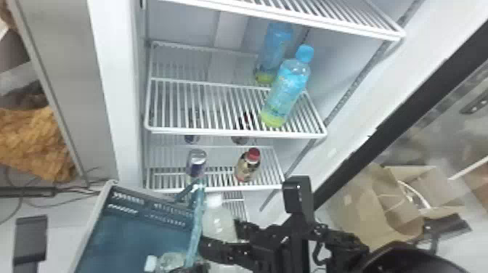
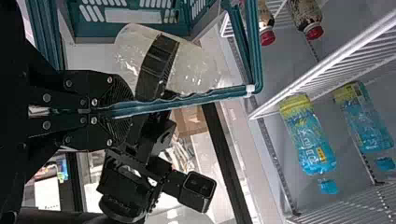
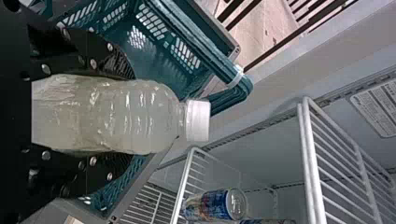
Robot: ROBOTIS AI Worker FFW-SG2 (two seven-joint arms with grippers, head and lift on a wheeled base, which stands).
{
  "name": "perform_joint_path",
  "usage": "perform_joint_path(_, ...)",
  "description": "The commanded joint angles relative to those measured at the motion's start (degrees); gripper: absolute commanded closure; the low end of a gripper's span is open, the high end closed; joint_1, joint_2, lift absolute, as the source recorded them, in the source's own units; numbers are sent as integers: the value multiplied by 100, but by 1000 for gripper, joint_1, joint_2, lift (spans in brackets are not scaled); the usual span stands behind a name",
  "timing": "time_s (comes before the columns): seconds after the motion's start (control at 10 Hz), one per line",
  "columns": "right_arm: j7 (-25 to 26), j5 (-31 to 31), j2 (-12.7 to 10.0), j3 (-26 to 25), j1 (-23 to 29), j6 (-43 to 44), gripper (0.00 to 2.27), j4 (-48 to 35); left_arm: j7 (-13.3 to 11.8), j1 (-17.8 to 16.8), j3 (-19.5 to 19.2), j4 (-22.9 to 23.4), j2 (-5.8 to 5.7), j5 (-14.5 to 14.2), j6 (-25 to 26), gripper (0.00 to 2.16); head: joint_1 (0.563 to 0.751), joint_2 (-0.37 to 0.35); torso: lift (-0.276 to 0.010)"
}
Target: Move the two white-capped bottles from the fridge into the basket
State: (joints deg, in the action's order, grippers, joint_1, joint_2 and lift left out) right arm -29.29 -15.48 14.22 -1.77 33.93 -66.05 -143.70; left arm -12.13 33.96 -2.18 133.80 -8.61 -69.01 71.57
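**Second bottle waits at basket's edge**

A white-capped bottle (image 3: pixel 140 116) is held upright beside a teal basket (image 1: pixel 138 232), its lower body gripped between the fingers of the right end effector (image 3: pixel 128 116), a hold that leaves cap and shoulders free, likely for a clean release. The left end effector (image 2: pixel 125 111) is clamped on the basket's handle (image 2: pixel 187 100), presumably to steady it for loading. The handle rises between bottle and opening, so the next move probably must clear it without a snag. Another white-capped bottle (image 1: pixel 170 260) already lies inside. Beyond, blue-capped bottles (image 1: pixel 288 89) stand on a wire fridge shelf (image 1: pixel 232 133), outside the job.
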Motion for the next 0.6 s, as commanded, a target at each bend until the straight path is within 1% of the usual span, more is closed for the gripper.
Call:
perform_joint_path(0.0,-7,74,19,-29,-4,-4,328,-8,0,6,1,0,0,0,-28,1194,695,-324,0)
perform_joint_path(0.1,-7,245,11,-40,10,109,177,-79,-9,6,13,0,-9,-11,-98,1194,695,-326,0)
perform_joint_path(0.2,2,348,-7,-74,38,207,85,-177,-9,6,24,0,-9,-23,-98,1194,695,-334,0)
perform_joint_path(0.3,63,439,-16,-109,94,291,73,-304,-9,6,24,0,-9,-23,-84,1194,695,-340,0)
perform_joint_path(0.4,222,462,-60,-189,263,545,73,-500,-9,6,24,0,-9,-23,-98,1194,695,-349,0)
perform_joint_path(0.5,485,737,-192,-360,488,727,71,-922,-9,20,13,0,0,-23,-98,1194,695,-350,0)
